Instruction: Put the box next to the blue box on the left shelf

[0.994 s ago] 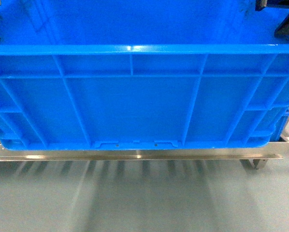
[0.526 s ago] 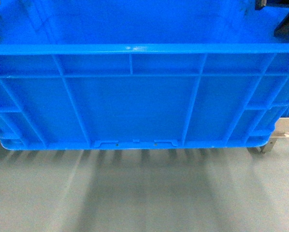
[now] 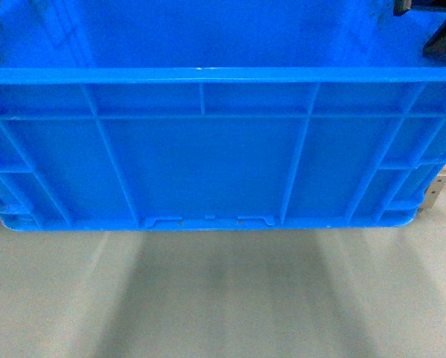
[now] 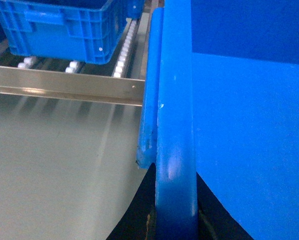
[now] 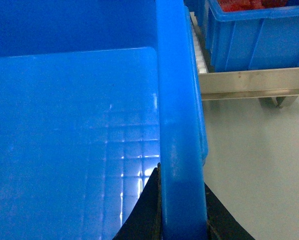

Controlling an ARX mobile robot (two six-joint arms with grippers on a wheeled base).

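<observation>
The box point(image 3: 208, 149) is a large open blue crate that fills most of the head view, held up off the floor. My left gripper point(image 4: 175, 220) is shut on its left rim point(image 4: 175, 100), with a black finger on each side of the wall. My right gripper point(image 5: 182, 210) is shut on the right rim point(image 5: 177, 100) in the same way. In the left wrist view a second blue box point(image 4: 64, 27) stands on the white rollers point(image 4: 124, 50) of a metal shelf point(image 4: 64, 87), ahead and to the left of the held box.
Another blue crate with red contents point(image 5: 254, 35) sits on a roller shelf behind a metal rail point(image 5: 254, 82) to the right. A shelf leg point(image 5: 279, 101) stands on the grey floor point(image 3: 223, 298). A bit of the metal frame point(image 3: 443, 186) shows at the held box's right edge.
The metal shelf rail that showed under the held box in the head view has slid up behind it, leaving only floor below. Both grippers keep their hold.
</observation>
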